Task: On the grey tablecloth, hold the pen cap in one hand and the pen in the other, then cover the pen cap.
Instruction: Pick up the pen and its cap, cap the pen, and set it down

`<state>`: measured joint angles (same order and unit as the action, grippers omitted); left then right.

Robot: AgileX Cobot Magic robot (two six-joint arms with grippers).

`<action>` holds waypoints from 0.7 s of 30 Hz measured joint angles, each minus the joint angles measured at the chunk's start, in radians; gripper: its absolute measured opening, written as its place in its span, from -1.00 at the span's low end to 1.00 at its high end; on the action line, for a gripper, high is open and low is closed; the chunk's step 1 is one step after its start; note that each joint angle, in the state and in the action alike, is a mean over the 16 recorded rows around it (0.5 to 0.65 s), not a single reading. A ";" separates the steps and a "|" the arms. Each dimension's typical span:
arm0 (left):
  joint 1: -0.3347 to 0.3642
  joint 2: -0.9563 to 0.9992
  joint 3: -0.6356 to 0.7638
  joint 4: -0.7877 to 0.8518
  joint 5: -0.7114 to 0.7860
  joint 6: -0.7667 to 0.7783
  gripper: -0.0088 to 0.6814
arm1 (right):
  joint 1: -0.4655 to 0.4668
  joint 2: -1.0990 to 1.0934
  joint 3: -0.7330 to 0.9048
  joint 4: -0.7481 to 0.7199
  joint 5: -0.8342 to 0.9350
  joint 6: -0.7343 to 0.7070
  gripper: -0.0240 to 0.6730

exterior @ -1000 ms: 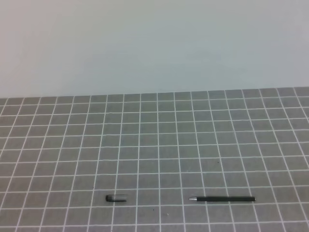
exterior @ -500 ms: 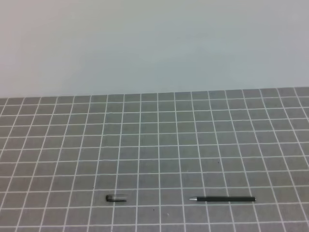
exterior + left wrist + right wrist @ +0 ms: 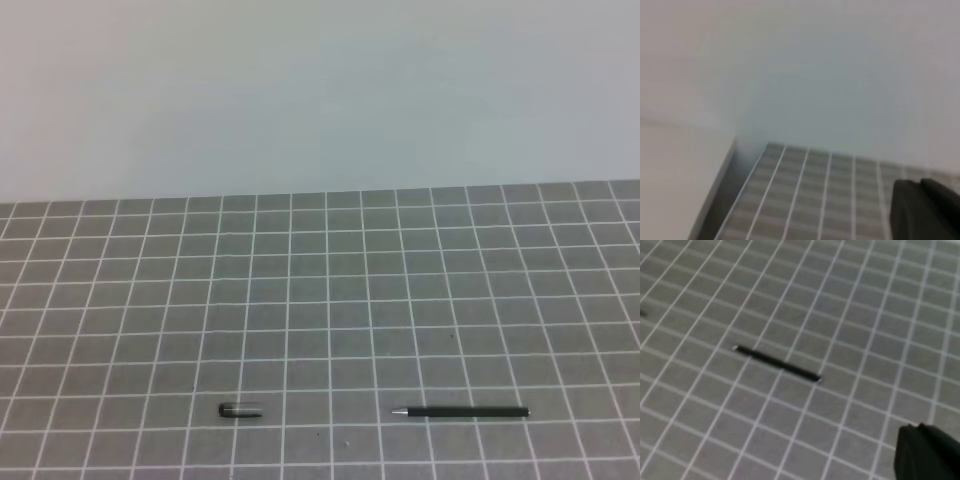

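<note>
Here, a grey tablecloth point(image 3: 330, 300) with white grid lines across the lower half of the high view, under a pale wall. Near the bottom edge, left of centre: the pen cap point(image 3: 240, 409), lying flat. Well apart to its right: the pen point(image 3: 462, 411), also flat, silvery tip toward the cap. Nothing touching either. Left end effector point(image 3: 925, 210) dark and blurred in the lower right of its wrist view, closed, holding nothing. Right end effector point(image 3: 927, 452) likewise in the lower right corner, closed and empty, pen at frame centre.
</note>
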<state>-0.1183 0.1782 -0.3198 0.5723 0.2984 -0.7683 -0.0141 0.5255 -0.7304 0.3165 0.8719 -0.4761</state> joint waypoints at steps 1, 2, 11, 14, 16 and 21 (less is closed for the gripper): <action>0.000 0.032 -0.020 -0.036 0.042 0.035 -0.97 | 0.000 0.045 -0.021 0.020 0.031 -0.037 -0.92; 0.000 0.066 -0.041 -0.079 0.083 0.079 -0.97 | 0.001 0.090 -0.041 0.039 0.062 -0.072 -0.92; 0.000 0.385 -0.216 -0.642 0.365 0.672 -0.98 | 0.070 0.464 -0.204 0.124 0.244 -0.332 -0.92; 0.000 0.466 -0.250 -0.845 0.419 0.889 -0.98 | 0.127 0.571 -0.241 0.104 0.240 -0.403 -0.92; 0.000 0.509 -0.263 -0.965 0.454 1.018 -0.97 | 0.172 0.639 -0.261 0.080 0.223 -0.440 -0.92; 0.000 0.582 -0.272 -1.171 0.519 1.246 -0.98 | 0.303 0.818 -0.321 -0.010 0.165 -0.512 -0.92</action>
<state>-0.1183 0.7604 -0.5915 -0.5985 0.8176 0.4779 0.2885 1.3434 -1.0516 0.3069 1.0370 -0.9879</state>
